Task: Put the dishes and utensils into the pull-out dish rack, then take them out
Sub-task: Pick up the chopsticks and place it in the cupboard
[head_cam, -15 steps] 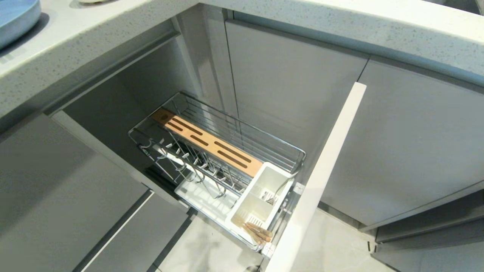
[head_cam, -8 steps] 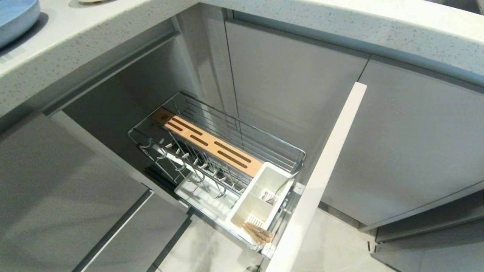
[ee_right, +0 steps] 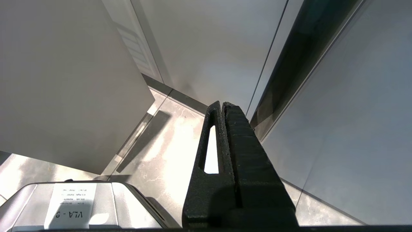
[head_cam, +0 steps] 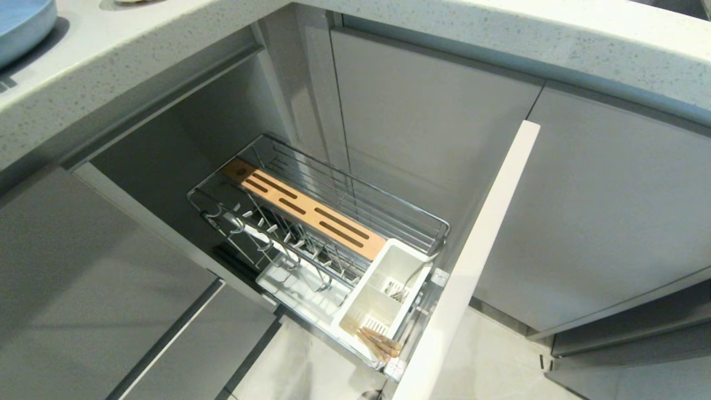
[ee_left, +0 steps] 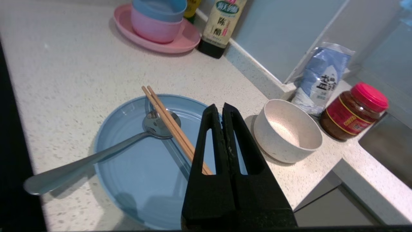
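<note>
Rack: you see the rack (head_cam: 319,222) pulled out of the cabinet in the head view, long axis running from far left to near right, front panel (head_cam: 472,261) at its near right end.
Rack contents: one wooden strip (head_cam: 305,210) along the middle, plate prongs (head_cam: 278,239) on its left side holding nothing, one white caddy (head_cam: 383,294) against the front panel with brown sticks (head_cam: 380,341) in its near compartment.
Room: open floor (head_cam: 311,372) in front of the rack; grey cabinet doors close on both sides.
Left gripper: your left gripper (ee_left: 222,108) hangs over the counter (ee_left: 64,64), fingers pressed together, holding nothing, tips above the plate's edge beside the bowl.
Plate: one blue plate (ee_left: 141,167) flat on the counter, near the counter's front edge.
Chopsticks: one pair of chopsticks (ee_left: 167,120) lying side by side across the plate, one end over its far rim, the other hidden behind the gripper.
Spoon: one spoon (ee_left: 96,154), bowl on the plate under the chopsticks, handle sticking out past the rim.
Bowl: one white bowl (ee_left: 288,132), upright, just beside the plate, near the counter corner.
Background: one pink plate (ee_left: 180,40) carrying two stacked bowls, one bottle (ee_left: 222,25), one bag (ee_left: 322,77), one red-lidded jar (ee_left: 354,111) along the wall.
Right gripper: your right gripper (ee_right: 222,106) is closed, low by the floor and cabinet doors, holding nothing.
</note>
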Controlling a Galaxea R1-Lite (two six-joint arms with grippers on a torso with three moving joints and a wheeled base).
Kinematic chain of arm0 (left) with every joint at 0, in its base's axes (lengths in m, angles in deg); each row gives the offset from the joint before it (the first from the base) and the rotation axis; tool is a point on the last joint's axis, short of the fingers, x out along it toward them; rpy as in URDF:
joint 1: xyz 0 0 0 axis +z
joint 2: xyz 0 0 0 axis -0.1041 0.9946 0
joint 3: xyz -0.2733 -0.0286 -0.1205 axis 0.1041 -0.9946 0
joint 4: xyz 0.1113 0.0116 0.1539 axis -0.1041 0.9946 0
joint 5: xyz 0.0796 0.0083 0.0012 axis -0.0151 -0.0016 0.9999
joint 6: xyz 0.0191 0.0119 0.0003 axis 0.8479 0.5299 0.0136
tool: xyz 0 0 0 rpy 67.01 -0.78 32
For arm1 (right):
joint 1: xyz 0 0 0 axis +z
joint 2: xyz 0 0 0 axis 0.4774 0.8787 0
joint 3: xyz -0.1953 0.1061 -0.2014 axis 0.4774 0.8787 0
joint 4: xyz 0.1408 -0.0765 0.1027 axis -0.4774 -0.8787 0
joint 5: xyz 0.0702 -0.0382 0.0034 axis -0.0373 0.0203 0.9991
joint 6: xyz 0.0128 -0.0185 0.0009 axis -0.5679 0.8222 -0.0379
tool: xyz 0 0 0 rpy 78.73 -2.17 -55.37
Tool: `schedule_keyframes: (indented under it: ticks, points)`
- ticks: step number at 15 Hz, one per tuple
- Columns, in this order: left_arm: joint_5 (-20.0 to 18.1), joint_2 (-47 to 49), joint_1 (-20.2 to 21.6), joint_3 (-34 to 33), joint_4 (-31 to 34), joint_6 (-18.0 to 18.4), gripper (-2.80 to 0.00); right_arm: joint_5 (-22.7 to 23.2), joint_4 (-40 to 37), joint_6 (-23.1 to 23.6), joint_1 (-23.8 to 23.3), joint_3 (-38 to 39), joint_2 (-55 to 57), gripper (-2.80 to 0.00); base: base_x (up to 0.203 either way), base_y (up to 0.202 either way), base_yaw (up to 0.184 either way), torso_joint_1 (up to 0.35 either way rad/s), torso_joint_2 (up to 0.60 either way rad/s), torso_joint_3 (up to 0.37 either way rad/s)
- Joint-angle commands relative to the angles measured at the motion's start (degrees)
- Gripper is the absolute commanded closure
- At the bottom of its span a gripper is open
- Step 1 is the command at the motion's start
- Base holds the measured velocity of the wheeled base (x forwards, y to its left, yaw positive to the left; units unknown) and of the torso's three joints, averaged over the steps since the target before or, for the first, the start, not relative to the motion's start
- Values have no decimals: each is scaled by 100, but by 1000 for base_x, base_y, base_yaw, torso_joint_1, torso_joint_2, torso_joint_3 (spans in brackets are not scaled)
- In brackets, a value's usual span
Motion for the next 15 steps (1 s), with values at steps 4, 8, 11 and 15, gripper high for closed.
schedule_keyframes:
  ticks: [4, 8, 11, 15]
  points:
    - [321, 404, -231, 805, 1331, -417, 0, -1, 2, -4, 1, 9, -20, 0, 0, 0, 0, 0, 0, 0]
    - [322, 613, -294, 1292, 2113, -809, 0, -1, 2, -3, 1, 9, -24, 0, 0, 0, 0, 0, 0, 0]
    - [328, 854, -445, 1730, 2798, -1115, 0, -1, 2, 2, 1, 9, -24, 0, 0, 0, 0, 0, 0, 0]
    - [328, 1138, -760, 1790, 3090, -1191, 0, -1, 2, -6, 1, 9, -24, 0, 0, 0, 0, 0, 0, 0]
